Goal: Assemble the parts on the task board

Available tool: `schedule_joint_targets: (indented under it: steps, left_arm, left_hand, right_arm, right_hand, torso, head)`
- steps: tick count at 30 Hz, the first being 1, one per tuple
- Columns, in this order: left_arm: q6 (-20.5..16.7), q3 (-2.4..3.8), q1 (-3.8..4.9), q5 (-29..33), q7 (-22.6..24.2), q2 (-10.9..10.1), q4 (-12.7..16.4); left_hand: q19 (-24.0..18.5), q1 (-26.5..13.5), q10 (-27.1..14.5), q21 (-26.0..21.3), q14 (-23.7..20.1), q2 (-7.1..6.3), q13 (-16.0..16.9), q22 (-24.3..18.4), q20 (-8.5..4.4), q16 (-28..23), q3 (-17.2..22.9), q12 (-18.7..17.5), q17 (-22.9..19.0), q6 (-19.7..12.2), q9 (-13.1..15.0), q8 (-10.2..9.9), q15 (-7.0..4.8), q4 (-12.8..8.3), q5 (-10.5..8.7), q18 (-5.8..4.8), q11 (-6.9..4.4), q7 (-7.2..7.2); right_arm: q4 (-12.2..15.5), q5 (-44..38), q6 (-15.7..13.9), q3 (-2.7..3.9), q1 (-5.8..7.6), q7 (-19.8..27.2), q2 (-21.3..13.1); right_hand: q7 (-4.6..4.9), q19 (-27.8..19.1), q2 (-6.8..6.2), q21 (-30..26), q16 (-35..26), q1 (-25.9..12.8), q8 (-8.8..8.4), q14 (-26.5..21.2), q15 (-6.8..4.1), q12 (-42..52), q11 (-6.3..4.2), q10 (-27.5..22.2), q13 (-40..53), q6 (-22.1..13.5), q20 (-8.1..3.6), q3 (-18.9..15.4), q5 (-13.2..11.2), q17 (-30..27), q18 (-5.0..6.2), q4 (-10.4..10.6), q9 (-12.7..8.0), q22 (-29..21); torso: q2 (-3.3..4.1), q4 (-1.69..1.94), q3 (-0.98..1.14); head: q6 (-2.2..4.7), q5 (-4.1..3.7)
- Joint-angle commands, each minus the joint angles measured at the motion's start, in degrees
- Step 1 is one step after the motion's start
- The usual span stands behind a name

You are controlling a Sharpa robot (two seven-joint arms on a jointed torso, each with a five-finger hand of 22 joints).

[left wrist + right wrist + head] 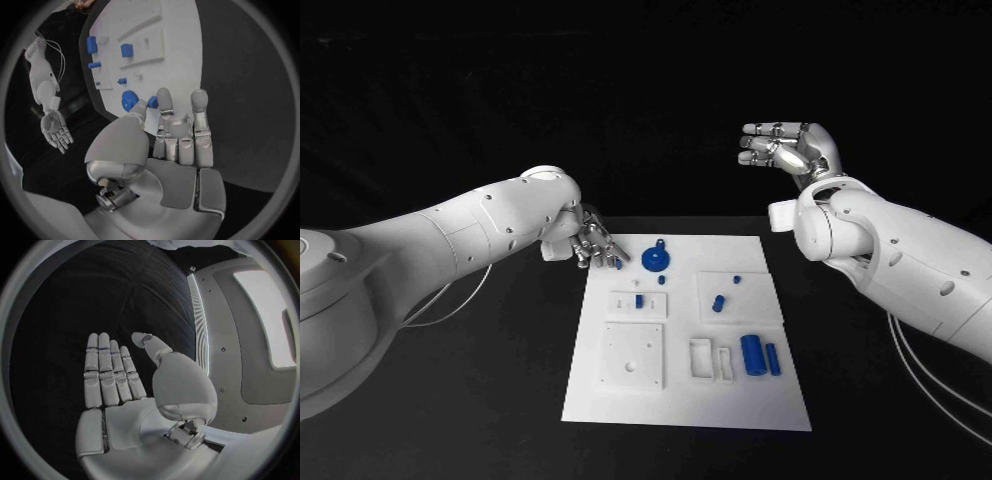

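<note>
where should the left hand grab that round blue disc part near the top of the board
Probably by its rim. The round blue disc lies flat on the task board, so fingers coming from above can close across its edge. The left hand already hangs just beside it, holding nothing.

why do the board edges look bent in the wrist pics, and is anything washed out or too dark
Left wrist view: fisheye bends the task board edges into curves; the blue parts stay readable. Right wrist view: a pale panel at the rim glares white, and the right hand sits before near-black. Head view: edges straight, board bright, black table and backdrop swallow detail around the left hand.
</note>
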Motion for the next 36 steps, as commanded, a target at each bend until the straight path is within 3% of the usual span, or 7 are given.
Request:
schedule_joint_targets:
  steps: [1, 4, 12, 19, 26, 31, 36]
  left_arm:
    - [0.0, 0.01, -0.01, 1.5, 0.8, 0.1, 0.0]
    - [-0.1, 0.01, -0.01, 1.7, 0.9, 0.0, 0.1]
    - [0.3, 0.01, -0.01, 3.0, 1.1, -0.3, 0.4]
    - [0.4, 0.02, -0.01, 4.3, 1.1, -0.5, 0.8]
    - [-1.0, 0.02, -0.01, 5.8, 0.7, -1.2, 1.8]
    - [-3.2, 0.07, 0.02, 7.2, -0.3, -2.8, 4.6]
    - [-6.5, 0.26, 0.21, 8.2, -1.6, -6.2, 10.8]
  left_hand:
    - [-0.2, 0.6, 2.5, -0.2, -0.2, 1.18, 0.1, 1.0, 0.12, 0.3, -0.3, -0.3, 0.0, -0.2, -0.1, -0.3, 0.03, -1.0, 0.38, -0.34, 0.04, -0.04]
    - [-0.2, 2.1, 2.5, -0.2, -0.3, 2.47, 0.0, 1.0, 0.09, 0.2, -0.2, -0.4, -0.2, -0.5, -0.1, -0.3, 0.00, -2.4, 1.76, -0.38, 0.03, -0.09]
    - [-0.3, 5.4, 2.5, -0.2, -0.2, 3.43, 0.0, 1.1, 0.17, 0.4, 1.3, -0.4, 0.1, -0.8, -0.1, -0.2, 0.04, -5.1, 7.85, -0.35, -0.10, -0.34]
    - [-0.5, 7.3, 2.5, 0.0, -0.1, 3.98, 0.0, 1.1, 0.55, 0.9, 3.5, -0.1, 0.6, -0.9, 0.8, 0.5, 0.27, -7.1, 9.84, -0.01, -0.07, -0.35]
    - [-0.6, 6.7, 2.6, 0.7, 0.3, 3.82, -0.1, 1.1, 1.00, 1.4, 7.7, 0.6, 1.2, -1.4, 4.1, 2.1, 0.45, -9.8, 13.56, 0.75, -0.04, -0.21]
    - [-0.4, 5.6, 2.6, 1.1, 0.6, 3.24, -0.2, 1.1, 0.95, 1.7, 9.3, 1.1, 1.9, -1.2, 6.0, 2.7, 0.39, -10.5, 16.31, 0.83, -0.23, -0.37]
    - [-0.1, 4.6, 2.7, 1.5, 1.1, 2.62, -0.3, 1.1, 0.85, 2.2, 10.3, 1.8, 2.8, -0.6, 7.1, 3.1, 0.26, -11.1, 19.16, 0.95, -0.49, -0.63]
  right_arm:
    - [-0.1, -0.1, 1.0, 0.03, -0.01, 0.3, 0.1]
    - [-0.2, -0.1, 1.1, 0.03, -0.01, 0.2, 0.1]
    - [-0.4, -0.1, 1.4, 0.03, -0.01, 0.1, 0.2]
    - [-0.5, -0.1, 1.5, 0.03, -0.01, 0.1, 0.3]
    - [-0.7, -0.1, 1.6, 0.03, -0.02, 0.0, 0.3]
    - [-0.9, 0.0, 1.7, 0.03, -0.02, 0.0, 0.3]
    - [-1.0, 0.0, 1.8, 0.03, -0.06, -0.1, 0.1]
  right_hand:
    - [0.04, -0.5, -0.05, -0.2, -0.1, -0.2, -0.23, -0.4, -0.11, -0.1, 0.02, -0.5, -0.1, -0.4, 0.00, -0.1, 0.2, -0.1, -0.27, 0.3, -0.1, 0.0]
    - [0.07, -0.5, -0.06, -0.2, -0.1, -0.3, -0.25, -0.4, -0.09, -0.1, 0.04, -0.6, -0.1, -0.6, 0.02, -0.1, 0.2, -0.1, -0.28, 0.3, -0.1, 0.0]
    - [0.07, -0.5, -0.09, -0.3, -0.1, -0.3, -0.25, -0.4, -0.08, -0.1, 0.05, -0.6, -0.1, -0.7, 0.04, -0.1, 0.2, -0.2, -0.29, 0.3, -0.1, 0.0]
    - [0.07, -0.5, -0.09, -0.3, -0.1, -0.3, -0.25, -0.4, -0.08, -0.1, 0.05, -0.6, -0.1, -0.7, 0.04, -0.1, 0.2, -0.2, -0.29, 0.3, -0.1, 0.0]
    - [0.08, -0.6, -0.06, -0.4, -0.1, -0.3, -0.24, -0.5, -0.05, -0.1, 0.08, -0.7, -0.1, -0.8, 0.07, -0.1, 0.3, -0.3, -0.29, 0.5, -0.1, 0.0]
    - [0.10, -0.6, -0.04, -0.4, -0.1, -0.4, -0.25, -0.5, -0.03, -0.1, 0.09, -0.7, -0.1, -0.8, 0.09, -0.2, 0.3, -0.3, -0.30, 0.6, -0.1, 0.0]
    - [0.10, -0.6, -0.04, -0.4, -0.1, -0.4, -0.25, -0.5, -0.03, -0.1, 0.09, -0.7, -0.1, -0.8, 0.09, -0.2, 0.3, -0.3, -0.30, 0.6, -0.1, 0.0]
  torso:
    - [-0.02, 0.04, 0.00]
    - [-0.01, 0.04, -0.01]
    - [0.02, 0.02, 0.00]
    - [-0.01, 0.01, 0.00]
    - [-0.05, 0.09, 0.07]
    - [-0.13, 0.15, 0.09]
    - [-0.17, 0.22, 0.03]
  head:
    - [-0.09, 0.04]
    - [-0.14, 0.07]
    - [-0.25, 0.15]
    - [-0.39, 0.15]
    - [-0.44, 0.18]
    - [-0.47, 0.28]
    - [-0.43, 0.35]
